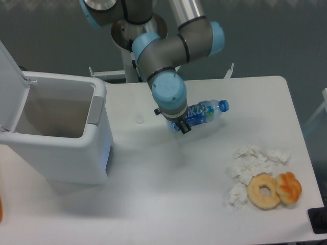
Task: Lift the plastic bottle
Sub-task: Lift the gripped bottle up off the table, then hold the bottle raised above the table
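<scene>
The plastic bottle is clear and blue-tinted, with a blue label and a blue cap pointing right. It is roughly level, its cap end slightly higher, near the middle of the white table. My gripper points down from the wrist, and its dark fingers are closed on the bottle's bottom end, at the bottle's left. The wrist hides that end. I cannot tell whether the bottle rests on the table or hangs just above it.
A white bin with its lid open stands at the left. A small pale round cap lies left of the gripper. Crumpled tissues, a doughnut and a pastry lie at the right front. A black object sits at the corner.
</scene>
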`<state>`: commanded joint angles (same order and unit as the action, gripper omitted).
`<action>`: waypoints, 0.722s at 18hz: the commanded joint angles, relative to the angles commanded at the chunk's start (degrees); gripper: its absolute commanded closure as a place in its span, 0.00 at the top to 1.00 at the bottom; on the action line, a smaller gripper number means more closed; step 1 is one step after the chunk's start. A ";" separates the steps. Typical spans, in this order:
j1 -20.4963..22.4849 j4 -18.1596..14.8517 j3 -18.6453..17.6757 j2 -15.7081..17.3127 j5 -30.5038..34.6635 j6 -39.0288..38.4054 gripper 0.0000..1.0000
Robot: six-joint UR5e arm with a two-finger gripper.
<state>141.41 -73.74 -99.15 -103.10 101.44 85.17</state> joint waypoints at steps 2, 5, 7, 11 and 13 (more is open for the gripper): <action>1.93 0.09 2.02 0.88 -4.81 0.00 0.63; 5.44 0.00 4.75 2.46 -13.87 -0.09 0.63; 7.82 0.09 5.54 3.61 -18.62 -0.18 0.63; 9.50 0.09 7.21 4.14 -23.83 -2.19 0.63; 9.67 0.09 7.48 4.49 -24.18 -2.55 0.63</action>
<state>151.08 -73.65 -91.67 -98.61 77.26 82.62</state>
